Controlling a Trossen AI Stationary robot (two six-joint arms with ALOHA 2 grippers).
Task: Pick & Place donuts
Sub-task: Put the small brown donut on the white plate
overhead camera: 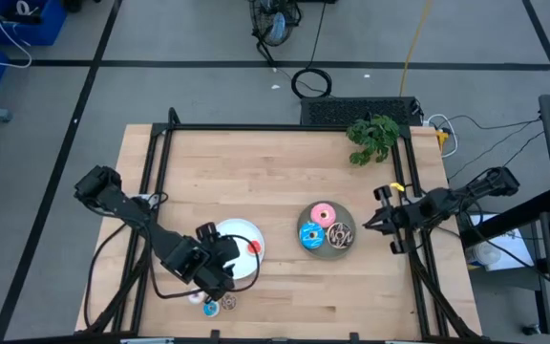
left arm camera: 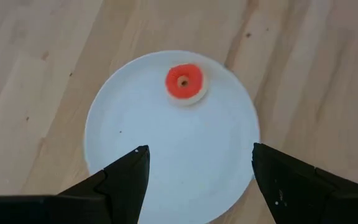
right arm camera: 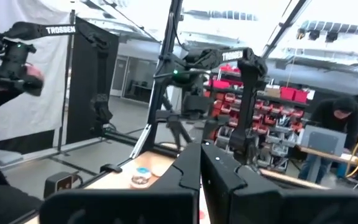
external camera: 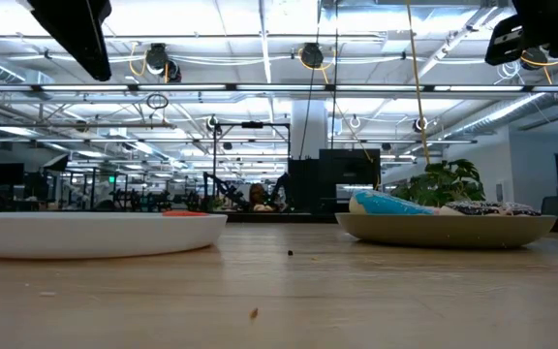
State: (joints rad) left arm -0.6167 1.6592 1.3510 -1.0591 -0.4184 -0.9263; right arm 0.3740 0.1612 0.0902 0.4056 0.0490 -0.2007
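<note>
Donuts lie in three places on the wooden table [overhead camera: 256,182], and we take them from the near edge outward. Nearest that edge, just in front of the left arm, we see a small blue donut [overhead camera: 210,307] and a small brown donut [overhead camera: 227,303] lying close together on the bare wood. Just beyond them the left gripper [overhead camera: 225,256] hangs over the white plate [overhead camera: 246,229] with its fingers [left arm camera: 126,177] spread wide and nothing between them; from its wrist camera we look straight down past them onto the plate. On that plate, toward its right rim, a small red donut [overhead camera: 254,247] lies flat, clear of the fingers; in the low view it shows only as a thin red strip [external camera: 184,213] above the plate's rim. To the right, well apart from the white plate, the grey plate [overhead camera: 349,216] holds three larger donuts packed together: pink [overhead camera: 322,213] at the far side, blue [overhead camera: 311,235] at the near left, and chocolate with white drizzle [overhead camera: 340,235] at the near right. Beside that plate, at the table's right edge, the right gripper [overhead camera: 370,225] waits raised above the table with its fingers pressed together, holding nothing. At the far right corner we see a green plant [overhead camera: 372,136].
</note>
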